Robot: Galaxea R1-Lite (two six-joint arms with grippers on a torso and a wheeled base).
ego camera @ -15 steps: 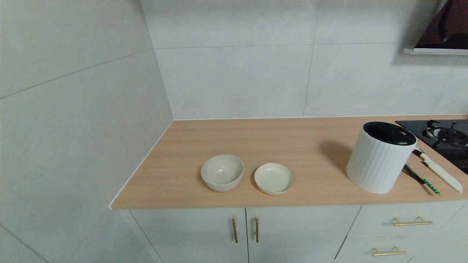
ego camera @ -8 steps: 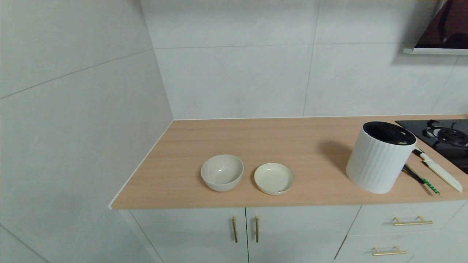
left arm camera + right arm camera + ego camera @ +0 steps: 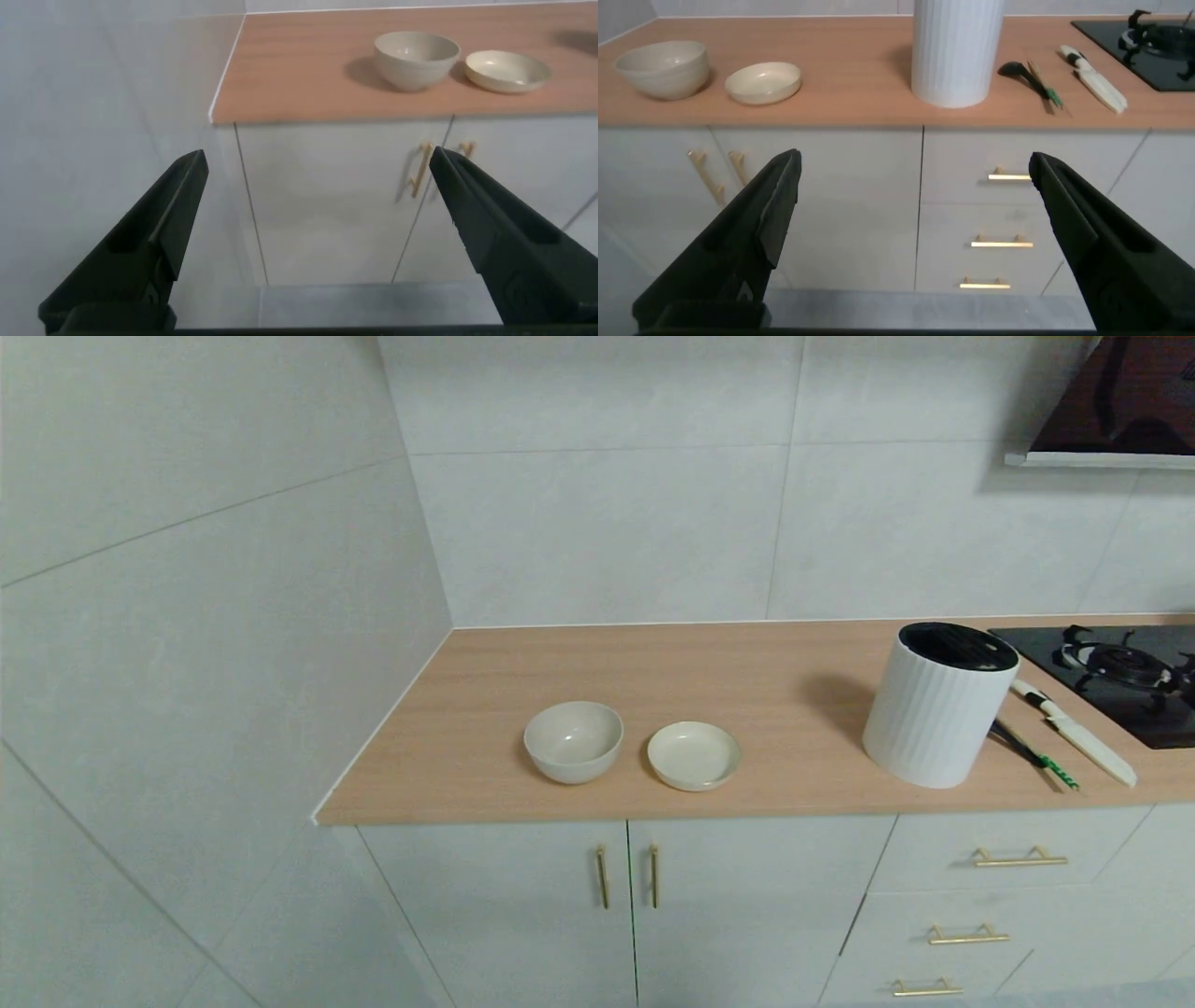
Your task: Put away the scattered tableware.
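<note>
Well, my left gripper (image 3: 316, 163) and right gripper (image 3: 915, 161) both gaped wide, holding nothing, well short of the white ribbed cylindrical holder (image 3: 936, 719). Left of it sat a shallow cream dish (image 3: 693, 755), then a deeper cream ceramic bowl (image 3: 573, 741) just beyond.

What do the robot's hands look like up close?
The left gripper and right gripper look alike. Each has two matte black fingers, broad at the base and tapering to blunt wedge tips, with plain, flat, angular faces.
</note>
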